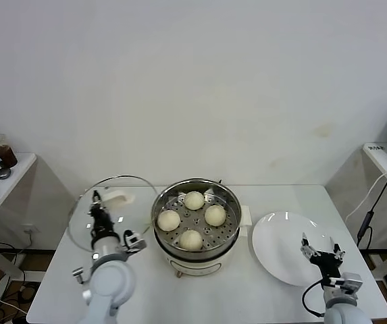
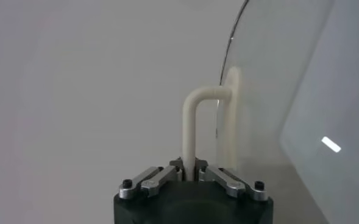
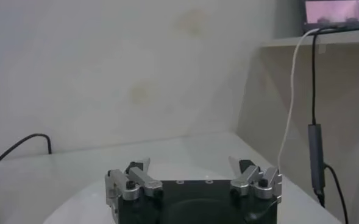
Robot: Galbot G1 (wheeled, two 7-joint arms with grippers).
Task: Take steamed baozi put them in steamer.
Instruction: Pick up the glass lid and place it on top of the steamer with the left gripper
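Left gripper (image 1: 97, 206) is seen clamped on the white handle (image 2: 194, 131) of the glass lid (image 1: 88, 216), fingers (image 2: 161, 176) pressed together on the handle's post; the lid is held tilted, just left of the steamer (image 1: 196, 219), clear of its rim. Right gripper (image 1: 321, 255) is held idle over the near edge of the plate (image 1: 281, 246), jaws spread wide, nothing between them.

Beyond the left claw, to its right, four baozi (image 1: 192, 239) are seen inside the steamer, spaced apart on the perforated floor. No bun is left on the plate, so loading is judged done.

Buns are judged light, soft, easily dented; a gentle grip across the sides would be called for. Lid is judged stiff, breakable, slippery; the handle is the only sound hold.
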